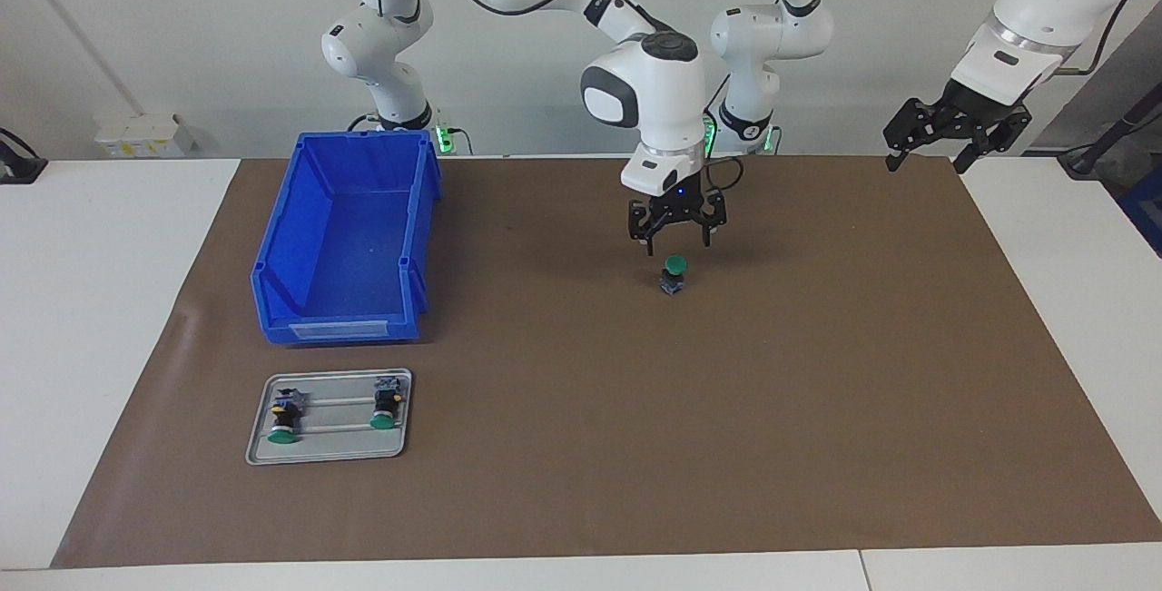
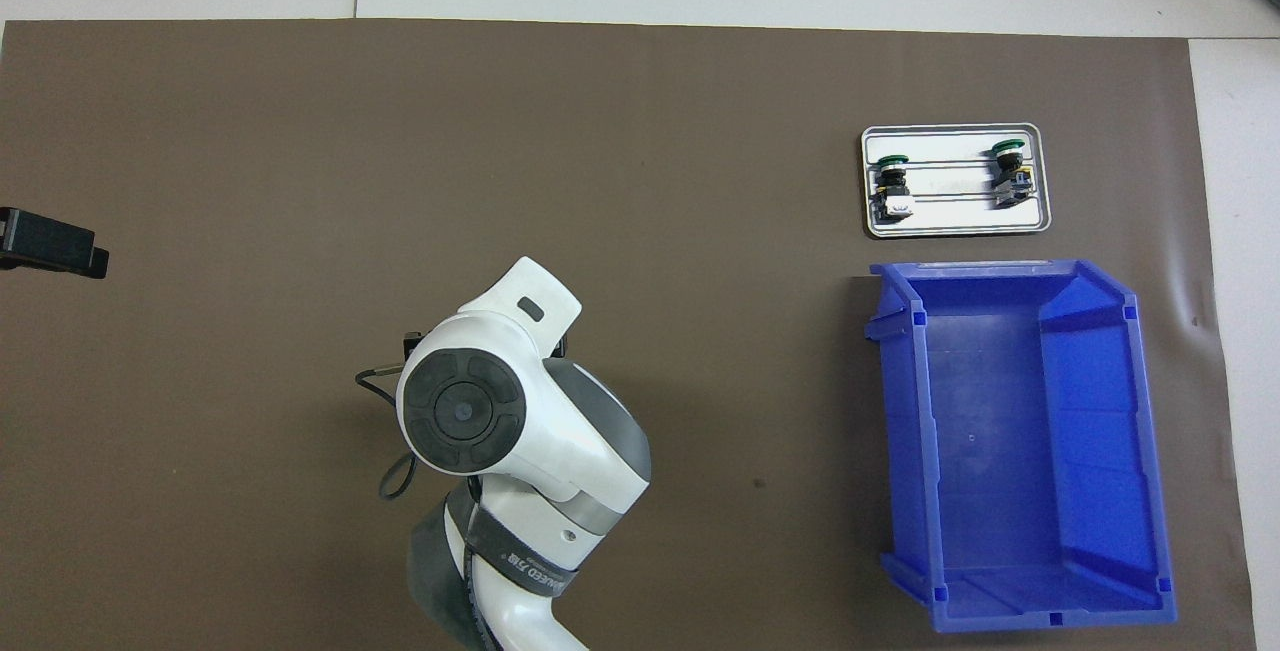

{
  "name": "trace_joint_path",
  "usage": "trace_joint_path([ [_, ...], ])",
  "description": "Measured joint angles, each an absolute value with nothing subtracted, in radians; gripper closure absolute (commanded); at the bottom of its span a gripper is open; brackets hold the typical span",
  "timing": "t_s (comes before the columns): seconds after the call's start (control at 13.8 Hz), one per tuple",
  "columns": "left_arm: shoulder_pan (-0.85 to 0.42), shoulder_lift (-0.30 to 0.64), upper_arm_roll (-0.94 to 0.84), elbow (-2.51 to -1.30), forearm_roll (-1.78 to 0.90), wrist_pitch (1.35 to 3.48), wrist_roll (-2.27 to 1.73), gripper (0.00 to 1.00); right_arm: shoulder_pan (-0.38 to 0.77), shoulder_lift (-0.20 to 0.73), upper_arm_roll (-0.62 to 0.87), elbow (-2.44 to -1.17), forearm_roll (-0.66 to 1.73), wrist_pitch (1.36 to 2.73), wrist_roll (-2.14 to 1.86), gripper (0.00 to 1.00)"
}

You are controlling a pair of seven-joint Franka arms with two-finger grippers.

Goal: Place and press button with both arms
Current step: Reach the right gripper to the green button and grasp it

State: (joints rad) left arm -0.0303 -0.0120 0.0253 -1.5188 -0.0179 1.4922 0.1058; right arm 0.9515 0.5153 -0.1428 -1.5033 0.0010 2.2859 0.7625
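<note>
Right gripper (image 1: 676,244) hangs open just over the button (image 1: 673,275), holding nothing. Button stands upright mid-mat, well apart from the bin (image 1: 340,241). Looks like you're at the press or grab: come straight down, centred. Left gripper (image 1: 955,132) waits, open too.

Blue bin (image 1: 343,241) beside a metal tray (image 1: 329,449) (on brown mat (image 1: 726,437)).

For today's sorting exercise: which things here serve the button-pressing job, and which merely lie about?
In the job: upright button; right claw, open over it; left claw, open, waiting.
Lying about: blue bin; metal tray; two buttons lying on it.
</note>
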Motion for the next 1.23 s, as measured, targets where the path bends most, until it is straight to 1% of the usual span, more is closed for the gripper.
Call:
trace_joint_path([
  [0.15,-0.030,-0.012,0.025,-1.519,-0.018,1.492,0.106,0.00,0.963,0.571,-0.143,-1.499,-0.033,2.344,0.757,0.00],
  [0.29,-0.030,-0.012,0.025,-1.519,-0.018,1.492,0.106,0.00,0.970,0.595,-0.143,-1.496,-0.041,2.351,0.728,0.00],
  [0.51,-0.030,-0.012,0.025,-1.519,-0.018,1.492,0.106,0.00,0.974,0.601,-0.143,-1.502,-0.041,2.351,0.690,0.00],
  [0.8,-0.030,-0.012,0.025,-1.519,-0.018,1.492,0.106,0.00,0.978,0.604,-0.143,-1.546,-0.042,2.351,0.654,0.01],
  [0.87,-0.030,-0.012,0.025,-1.519,-0.018,1.492,0.106,0.00,0.979,0.604,-0.143,-1.553,-0.042,2.352,0.652,0.08],
  [0.94,-0.030,-0.012,0.025,-1.519,-0.018,1.492,0.106,0.00,0.979,0.604,-0.143,-1.556,-0.042,2.352,0.651,0.20],
  [1.02,-0.030,-0.012,0.025,-1.519,-0.018,1.492,0.106,0.00,0.980,0.604,-0.143,-1.556,-0.042,2.352,0.649,0.42],
  [1.09,-0.030,-0.012,0.025,-1.519,-0.018,1.492,0.106,0.00,0.980,0.604,-0.143,-1.556,-0.042,2.352,0.648,0.67],
  [1.16,-0.030,-0.012,0.025,-1.519,-0.018,1.492,0.106,0.00,0.981,0.604,-0.143,-1.556,-0.042,2.352,0.648,1.00],
  [1.23,-0.030,-0.012,0.025,-1.519,-0.018,1.492,0.106,0.00,0.982,0.604,-0.143,-1.556,-0.042,2.352,0.647,1.00],
])
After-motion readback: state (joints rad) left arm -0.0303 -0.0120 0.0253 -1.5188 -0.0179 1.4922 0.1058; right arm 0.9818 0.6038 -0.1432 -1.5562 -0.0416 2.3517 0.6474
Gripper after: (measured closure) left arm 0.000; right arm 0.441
